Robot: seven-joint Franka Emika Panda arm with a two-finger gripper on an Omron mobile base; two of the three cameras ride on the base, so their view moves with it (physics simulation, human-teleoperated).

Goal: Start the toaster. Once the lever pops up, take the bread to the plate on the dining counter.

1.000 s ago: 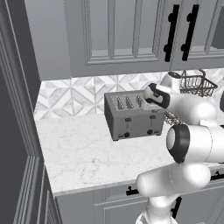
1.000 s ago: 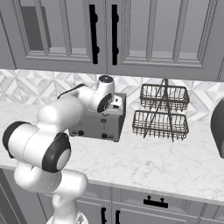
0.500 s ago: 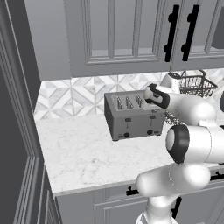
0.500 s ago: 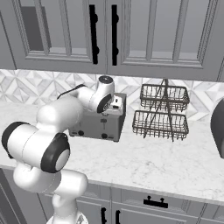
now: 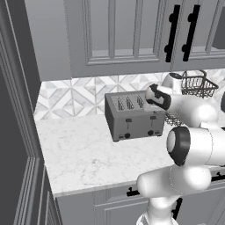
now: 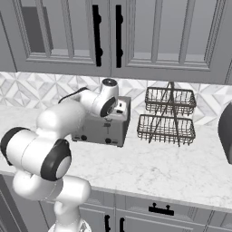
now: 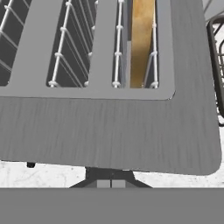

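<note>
The grey four-slot toaster (image 5: pixel 132 118) stands on the marble worktop (image 5: pixel 83 154) against the tiled backsplash; it also shows as the toaster (image 6: pixel 102 129). From above, the toaster top (image 7: pixel 109 127) is close under the camera, and the tan bread (image 7: pixel 142 43) sits down in the rightmost slot. My gripper (image 7: pixel 111 183) is shut, its tips together just past the top's front edge, over the front face. I cannot tell whether they touch a lever. The right lever (image 5: pixel 153 117) and left lever (image 5: pixel 128 121) show on the front.
A two-tier black wire basket rack (image 6: pixel 167 115) stands just right of the toaster, seen also as the rack (image 5: pixel 195 85). Grey wall cabinets (image 6: pixel 104 36) hang above. A tall dark panel (image 5: pixel 17 132) bounds the worktop on the left.
</note>
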